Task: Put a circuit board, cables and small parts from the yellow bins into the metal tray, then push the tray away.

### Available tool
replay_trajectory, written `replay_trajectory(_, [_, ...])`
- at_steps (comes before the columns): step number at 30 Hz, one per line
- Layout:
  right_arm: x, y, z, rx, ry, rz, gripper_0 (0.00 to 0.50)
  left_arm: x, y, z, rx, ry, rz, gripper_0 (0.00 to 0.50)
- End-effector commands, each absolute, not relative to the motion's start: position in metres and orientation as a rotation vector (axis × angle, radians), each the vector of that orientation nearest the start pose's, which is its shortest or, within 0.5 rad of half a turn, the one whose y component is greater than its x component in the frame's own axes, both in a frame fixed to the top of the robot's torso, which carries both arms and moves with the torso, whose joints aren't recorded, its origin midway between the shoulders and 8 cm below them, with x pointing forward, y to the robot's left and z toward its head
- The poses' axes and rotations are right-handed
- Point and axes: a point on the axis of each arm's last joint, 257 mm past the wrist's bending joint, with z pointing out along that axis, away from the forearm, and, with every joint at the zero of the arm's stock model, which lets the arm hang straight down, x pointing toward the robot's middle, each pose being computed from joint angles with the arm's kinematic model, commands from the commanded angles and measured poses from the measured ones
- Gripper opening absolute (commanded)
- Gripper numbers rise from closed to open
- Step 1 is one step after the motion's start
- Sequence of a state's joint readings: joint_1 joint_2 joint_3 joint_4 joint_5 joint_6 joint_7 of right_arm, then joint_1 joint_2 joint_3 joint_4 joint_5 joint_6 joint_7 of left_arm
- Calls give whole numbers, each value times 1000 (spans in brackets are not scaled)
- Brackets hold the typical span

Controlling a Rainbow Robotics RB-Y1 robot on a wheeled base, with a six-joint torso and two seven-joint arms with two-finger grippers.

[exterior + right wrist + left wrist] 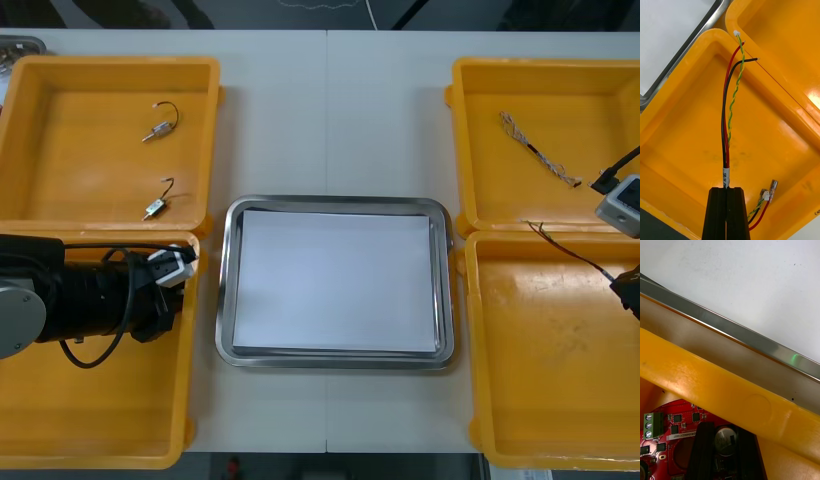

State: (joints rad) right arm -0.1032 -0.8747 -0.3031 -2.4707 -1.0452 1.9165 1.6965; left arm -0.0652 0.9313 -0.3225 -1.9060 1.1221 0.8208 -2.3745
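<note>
Holding red circuit board [677, 423], left gripper [725, 426] clamped on it at near-left bin [733, 397], by tray-side wall. Right gripper [727, 189] closed on red, black and yellow cable [725, 123] over near-right bin [685, 112]. Metal tray [225, 300] white inside. Far-left bin [110, 65]: two small metal parts [155, 130]. Far-right bin [550, 65]: twisted cable [540, 152].

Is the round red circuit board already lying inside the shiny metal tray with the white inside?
No, the left gripper holds the round red circuit board over the near left yellow bin, short of the metal tray.
</note>
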Motion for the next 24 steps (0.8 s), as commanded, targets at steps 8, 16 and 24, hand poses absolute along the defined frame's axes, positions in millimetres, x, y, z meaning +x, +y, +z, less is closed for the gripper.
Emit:
replay_trajectory(8, [332,-311,-130,-927,2471,-201,0,421,233,-273,1265,2019,-167,0])
replay_trajectory(16, [331,-310,-131,-929,2471,-198,0,418,238,-252,1302,2019,-151,0])
replay_trajectory(24, [331,-310,-131,-928,2473,-197,0,408,256,-228,1308,2057,-131,0])
